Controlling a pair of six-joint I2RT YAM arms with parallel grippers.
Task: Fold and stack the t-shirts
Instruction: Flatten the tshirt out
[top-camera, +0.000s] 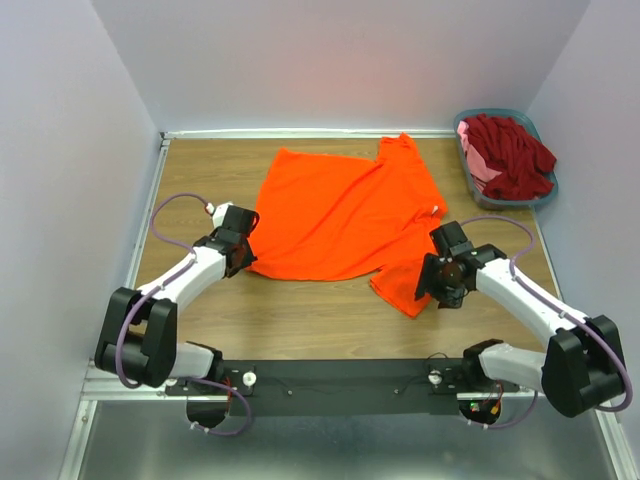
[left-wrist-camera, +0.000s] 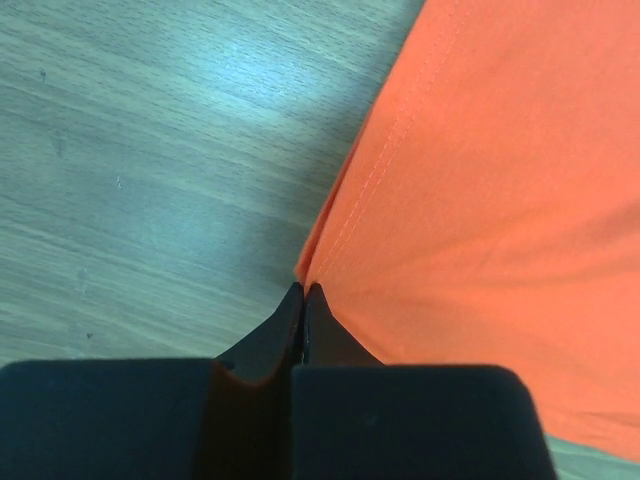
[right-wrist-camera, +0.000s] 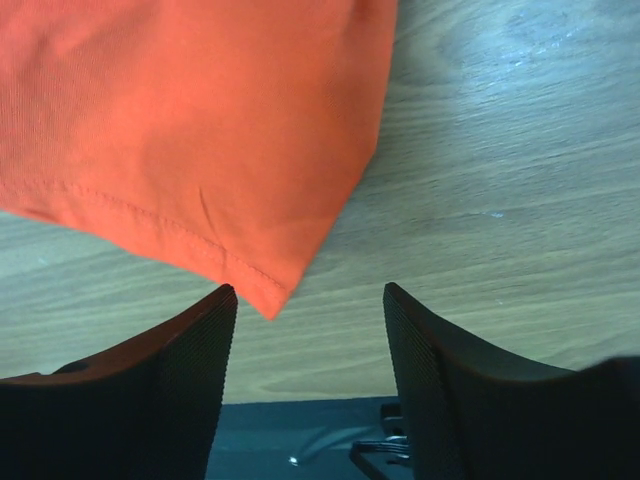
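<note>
The orange t-shirt (top-camera: 340, 215) lies spread, not yet folded, across the middle of the wooden table (top-camera: 300, 320). 1 sleeve trails toward the near right, and the collar end points toward the right wall. The dark red shirt (top-camera: 515, 155) and the pink shirt (top-camera: 468, 150) are heaped in the grey-blue basket (top-camera: 541, 201) at the far right corner.

The left gripper (left-wrist-camera: 303, 292) sits at the shirt's near-left edge. Its jaws are pressed together right where the stitched hem (left-wrist-camera: 375, 170) comes to a point, and they seem to pinch only a sliver of fabric. The right gripper (right-wrist-camera: 310, 295) is spread wide and holds nothing. The sleeve corner (right-wrist-camera: 268, 298) lies on the table between its 2 fingers, just off the left one.

The main risk is the thin left-hand bite: a lift or drag could pull the hem free and drop that side. On the right, the corner lies flat on the wood, so the jaws could close above it and catch nothing, or nip just 1 layer. If either side fails, the fold would go askew and bunch the cloth.
</note>
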